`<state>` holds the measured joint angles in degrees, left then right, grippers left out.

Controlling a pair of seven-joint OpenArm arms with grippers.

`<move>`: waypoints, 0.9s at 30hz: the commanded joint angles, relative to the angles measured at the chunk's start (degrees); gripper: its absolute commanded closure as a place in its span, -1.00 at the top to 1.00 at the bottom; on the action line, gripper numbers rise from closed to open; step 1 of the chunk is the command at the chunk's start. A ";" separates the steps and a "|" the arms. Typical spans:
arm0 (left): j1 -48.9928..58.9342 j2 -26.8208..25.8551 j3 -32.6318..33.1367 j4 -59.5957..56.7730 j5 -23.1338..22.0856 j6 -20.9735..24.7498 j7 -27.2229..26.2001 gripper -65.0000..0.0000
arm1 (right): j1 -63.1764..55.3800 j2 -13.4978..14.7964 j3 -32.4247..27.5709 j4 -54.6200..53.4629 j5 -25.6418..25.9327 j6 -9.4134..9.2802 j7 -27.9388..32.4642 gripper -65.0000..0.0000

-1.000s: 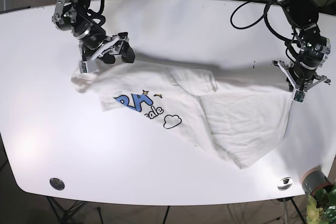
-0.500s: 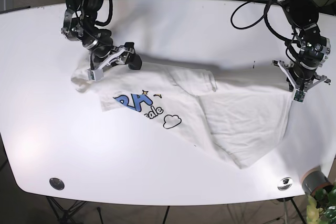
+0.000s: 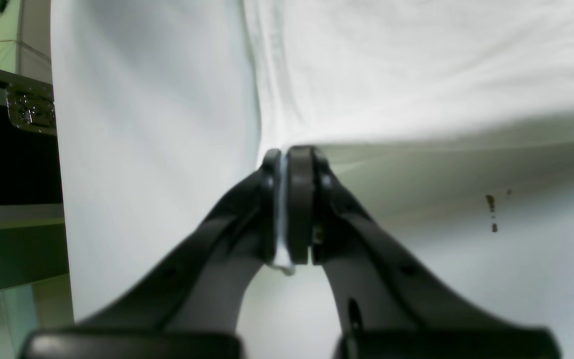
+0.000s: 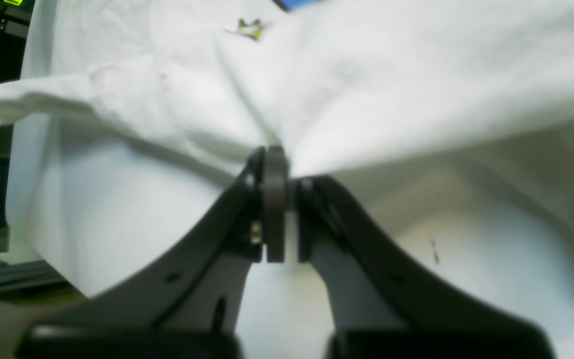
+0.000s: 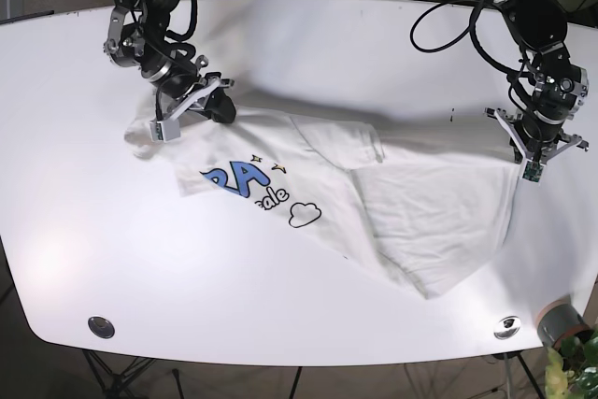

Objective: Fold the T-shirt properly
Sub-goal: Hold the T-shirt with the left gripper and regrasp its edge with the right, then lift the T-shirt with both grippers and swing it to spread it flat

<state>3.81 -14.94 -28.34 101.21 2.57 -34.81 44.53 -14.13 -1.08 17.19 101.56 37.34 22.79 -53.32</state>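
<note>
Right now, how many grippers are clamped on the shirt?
2. The left gripper pinches the T-shirt at its edge on the base view's right; the right gripper pinches its opposite end.

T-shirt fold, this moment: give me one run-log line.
left claw: shut on T-shirt edge | right claw: shut on T-shirt, cloth bunched | shirt: crumpled on table, unfolded

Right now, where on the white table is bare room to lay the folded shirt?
The white table is bare behind the white printed T-shirt and along the front left edge. It is crowded by the left gripper and the right gripper, both clamping cloth.
</note>
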 commanded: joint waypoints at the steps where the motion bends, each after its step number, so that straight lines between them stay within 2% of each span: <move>1: -0.87 -1.02 -0.37 1.25 -0.24 0.13 -0.89 -1.00 | -0.68 0.25 0.17 6.53 0.94 0.29 -0.53 -0.94; 5: -1.04 -1.19 -0.45 1.25 -0.24 -0.05 -0.89 -1.00 | -2.53 0.51 0.35 13.74 2.61 0.20 -4.31 -0.94; 7: -1.13 -1.19 -0.63 2.13 -0.24 -1.37 -0.89 -1.00 | -2.62 0.86 0.44 14.62 5.51 0.20 -5.45 -0.94; 9: -1.92 -1.02 -1.68 3.89 -0.06 -2.95 -0.62 -1.00 | -2.27 2.71 2.37 14.53 9.12 0.12 -5.80 -0.94; 12: -3.68 -1.02 -3.18 6.00 -0.24 -4.53 3.86 -1.00 | -0.59 4.03 4.04 14.53 10.97 0.12 -5.80 -0.94; 19: -11.77 -1.28 -3.18 9.52 0.03 -5.19 13.00 -1.00 | 7.23 8.60 6.68 14.18 10.70 0.20 -5.80 -0.94; 27: -21.26 -2.25 -0.72 11.01 0.20 -5.19 18.02 -1.00 | 17.16 13.79 6.94 8.29 10.70 0.38 -5.80 -0.94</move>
<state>-15.73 -15.53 -29.67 111.02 3.09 -40.18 62.74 0.82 11.16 24.01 110.04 46.46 22.68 -61.23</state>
